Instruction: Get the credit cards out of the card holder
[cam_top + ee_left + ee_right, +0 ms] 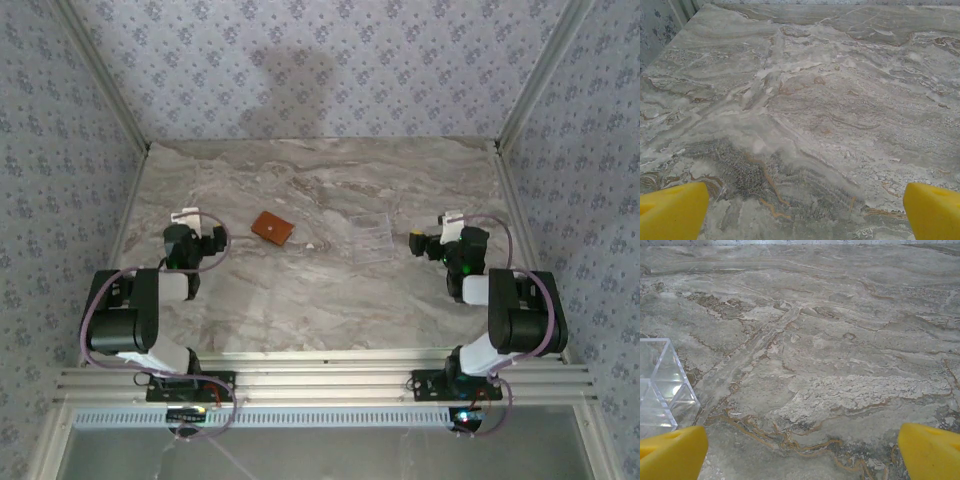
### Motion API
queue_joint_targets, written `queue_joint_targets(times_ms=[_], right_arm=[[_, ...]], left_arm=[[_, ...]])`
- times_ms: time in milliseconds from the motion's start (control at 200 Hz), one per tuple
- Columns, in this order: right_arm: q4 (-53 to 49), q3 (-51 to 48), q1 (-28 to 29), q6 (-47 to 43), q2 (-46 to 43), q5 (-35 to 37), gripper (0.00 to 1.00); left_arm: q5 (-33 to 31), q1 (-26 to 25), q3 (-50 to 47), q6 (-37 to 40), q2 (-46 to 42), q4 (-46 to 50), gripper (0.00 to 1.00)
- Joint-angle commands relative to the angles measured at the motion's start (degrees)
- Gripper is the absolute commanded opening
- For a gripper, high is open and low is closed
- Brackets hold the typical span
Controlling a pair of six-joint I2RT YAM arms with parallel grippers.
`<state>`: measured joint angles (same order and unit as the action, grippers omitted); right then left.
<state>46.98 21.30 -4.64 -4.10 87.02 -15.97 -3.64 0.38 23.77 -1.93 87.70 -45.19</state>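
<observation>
The card holder (pixel 272 228), a small flat orange-brown wallet, lies shut on the marble table left of centre. The credit cards are hidden. My left gripper (pixel 197 230) hovers to the wallet's left, roughly a hand's width away. Its yellow fingertips (pixel 675 210) stand wide apart over bare marble, so the left gripper (pixel 805 212) is open and empty. My right gripper (pixel 437 232) sits on the right side of the table, far from the wallet. The right gripper (pixel 802 450) is also open, its yellow fingertips (pixel 930 450) spread with nothing between them.
A clear plastic tray (pixel 372 237) rests between the wallet and my right gripper; its corner (pixel 660 385) appears at the left of the right wrist view. Patterned walls (pixel 60 150) and metal posts (pixel 105 80) close in the table on three sides.
</observation>
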Motion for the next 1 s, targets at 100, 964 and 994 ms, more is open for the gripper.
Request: queue_joint_targets(times_ms=[100,964,994], right_arm=[[1.51,-0.47,-0.28,-0.91,-0.07,-1.15,1.00],[-1.06,-0.14,1.72,-0.25,-3.04,6.99,1.00],[-3.56,0.84,2.01,-0.36,-4.59,7.71,1.00]], left_arm=[[0.96,0.32,0.05,0.69,0.35,-1.33,1.00],[-0.03,0.19,1.65,0.53,-2.26,3.37,0.99],[-0.86,0.02,2.40,0.40,-3.82,5.78,0.99]])
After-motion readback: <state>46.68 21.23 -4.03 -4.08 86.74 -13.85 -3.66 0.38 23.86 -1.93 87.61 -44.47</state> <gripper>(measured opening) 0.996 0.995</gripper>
